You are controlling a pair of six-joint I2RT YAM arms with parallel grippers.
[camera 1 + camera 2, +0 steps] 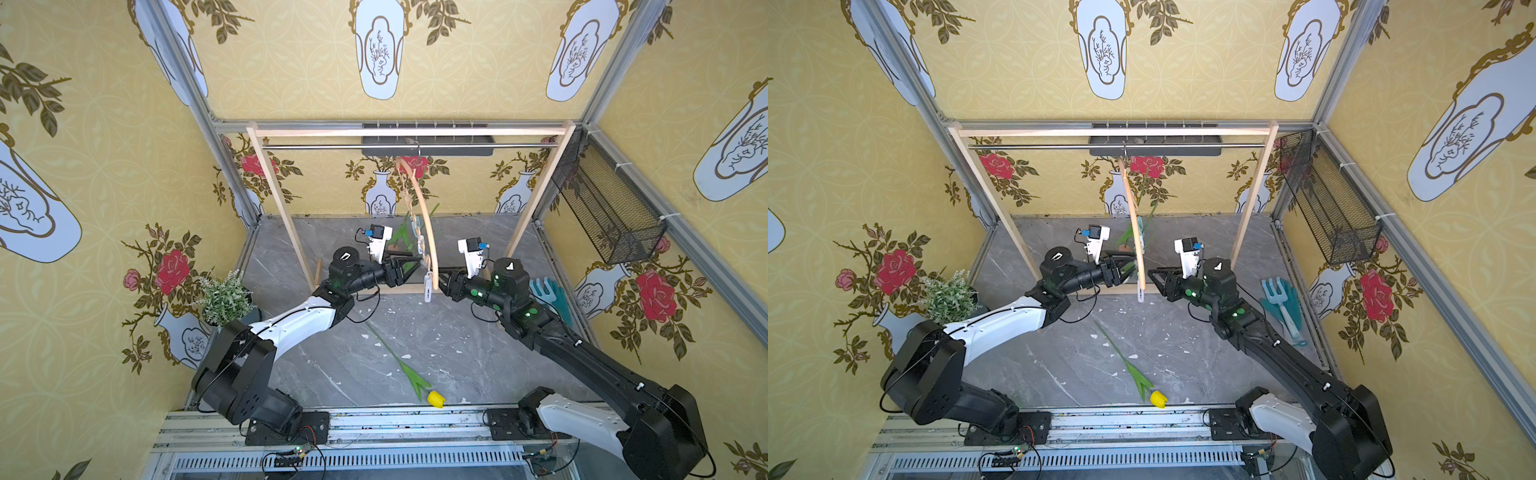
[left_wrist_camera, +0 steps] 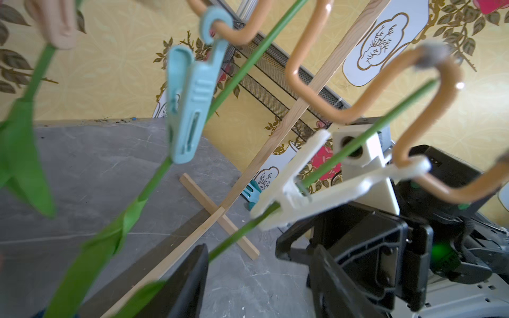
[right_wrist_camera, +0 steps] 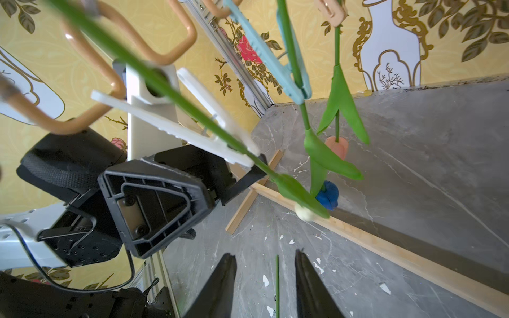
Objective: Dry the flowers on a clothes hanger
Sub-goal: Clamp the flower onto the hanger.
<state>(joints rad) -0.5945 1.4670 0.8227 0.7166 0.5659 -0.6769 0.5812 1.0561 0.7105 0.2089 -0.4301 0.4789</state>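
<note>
Yellow is what is left: the yellow tulip (image 1: 435, 399) lies flat on the grey worktop (image 1: 457, 345) close to its front edge, well apart from both of my hands and from the clothes hanger (image 1: 424, 216). The hanger hangs by its hook from the metal rail (image 1: 332, 146) of the wooden rack (image 1: 278, 187), between my two arms, and both top views see it nearly edge-on. Three flowers hang from it heads down. The pink head (image 3: 337, 147) is below the peach peg (image 2: 59, 24) and the blue head (image 3: 327, 194) below the blue peg (image 2: 190, 102). The cream-white head (image 3: 304, 213) is on the stem that runs through the white peg (image 2: 303, 192), at the end of the wavy bar nearest me. That white peg looks closed on its stem, so I judge the third flower hung. My left hand (image 1: 417, 266) is just beside that stem below the peg, fingers spread and pinching nothing that I can see; the stem passes by one finger rather than between the two. My right hand (image 3: 265, 254) is on the other side of the hanger, fingers parted and holding nothing; through the gap I see only the worktop and a thin green stem lying on it. So I count three of four done. What remains, as I read it, is to fetch the yellow tulip, lift it to the hanger and clip it in a fourth peg, and I cannot pick out that free peg with certainty in these views.
</note>
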